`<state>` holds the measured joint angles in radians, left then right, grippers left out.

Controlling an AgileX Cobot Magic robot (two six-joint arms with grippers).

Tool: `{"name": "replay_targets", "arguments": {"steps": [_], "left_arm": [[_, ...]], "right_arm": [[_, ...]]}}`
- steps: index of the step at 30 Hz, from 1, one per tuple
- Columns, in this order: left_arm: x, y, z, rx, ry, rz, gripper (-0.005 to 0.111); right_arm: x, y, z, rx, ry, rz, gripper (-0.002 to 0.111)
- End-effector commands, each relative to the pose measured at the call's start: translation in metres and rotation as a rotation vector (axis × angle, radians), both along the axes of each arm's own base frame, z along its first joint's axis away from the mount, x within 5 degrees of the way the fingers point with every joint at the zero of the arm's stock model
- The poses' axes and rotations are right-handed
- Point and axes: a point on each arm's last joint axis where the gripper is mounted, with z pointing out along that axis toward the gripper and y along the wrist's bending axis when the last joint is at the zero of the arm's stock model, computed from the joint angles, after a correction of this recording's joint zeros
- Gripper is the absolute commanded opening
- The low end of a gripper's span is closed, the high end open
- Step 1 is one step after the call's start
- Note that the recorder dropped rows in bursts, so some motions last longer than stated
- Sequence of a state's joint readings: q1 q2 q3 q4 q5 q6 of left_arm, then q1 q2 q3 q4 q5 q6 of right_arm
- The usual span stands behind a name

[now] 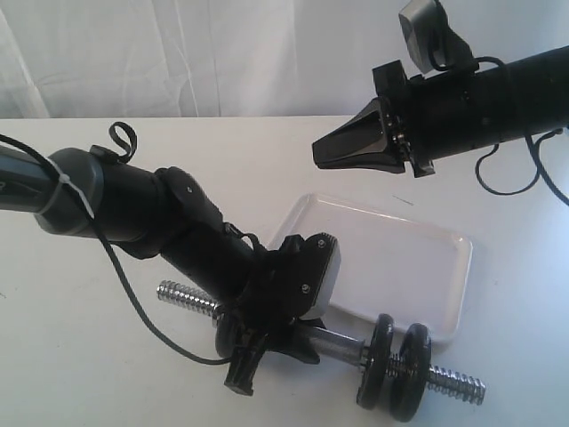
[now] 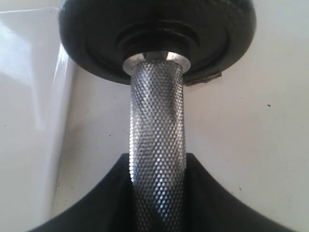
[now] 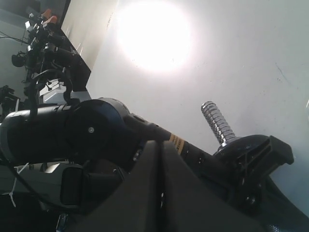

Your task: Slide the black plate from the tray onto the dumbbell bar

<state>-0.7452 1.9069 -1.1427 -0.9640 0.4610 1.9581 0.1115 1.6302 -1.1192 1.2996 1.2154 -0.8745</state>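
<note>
The dumbbell bar (image 1: 338, 347) lies on the table in front of the tray (image 1: 418, 267), which holds nothing. Two black discs sit side by side on the bar's right end, an inner disc (image 1: 380, 360) and an outer disc (image 1: 413, 374) next to the bare thread. I cannot tell which of them is the black plate. My left gripper (image 1: 271, 351) is shut on the bar's middle. In the left wrist view its fingers (image 2: 207, 193) clamp the knurled bar (image 2: 157, 125), which runs up to a disc (image 2: 96, 43). My right gripper (image 1: 318, 149) hangs shut and empty above the tray.
A third dark round shape (image 1: 224, 336) shows on the bar behind the left gripper. The bar's left threaded end (image 1: 185, 298) sticks out past it and also shows in the right wrist view as threaded end (image 3: 215, 121). A white curtain hangs behind the table.
</note>
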Motion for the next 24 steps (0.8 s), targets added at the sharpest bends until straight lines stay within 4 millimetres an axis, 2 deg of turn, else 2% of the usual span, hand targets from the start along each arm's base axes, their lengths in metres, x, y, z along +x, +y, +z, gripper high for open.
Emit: {"name": "replay_targets", "arguments": {"steps": [1, 9, 17, 24], "left_arm": [[-0.004, -0.009, 0.032, -0.147, -0.045, -0.087, 0.0], [-0.005, -0.007, 0.03, -0.113, -0.072, -0.123, 0.0], [-0.005, -0.007, 0.029, -0.108, -0.065, -0.124, 0.0], [-0.005, -0.007, 0.028, -0.106, -0.061, -0.121, 0.0]], "right_arm": [[-0.002, -0.001, 0.001, 0.0, -0.001, 0.003, 0.0], [-0.002, -0.001, 0.0, -0.01, -0.002, 0.008, 0.0], [-0.008, -0.008, -0.014, -0.178, 0.065, 0.043, 0.0], [-0.008, -0.009, -0.015, -0.194, 0.078, 0.042, 0.0]]}}
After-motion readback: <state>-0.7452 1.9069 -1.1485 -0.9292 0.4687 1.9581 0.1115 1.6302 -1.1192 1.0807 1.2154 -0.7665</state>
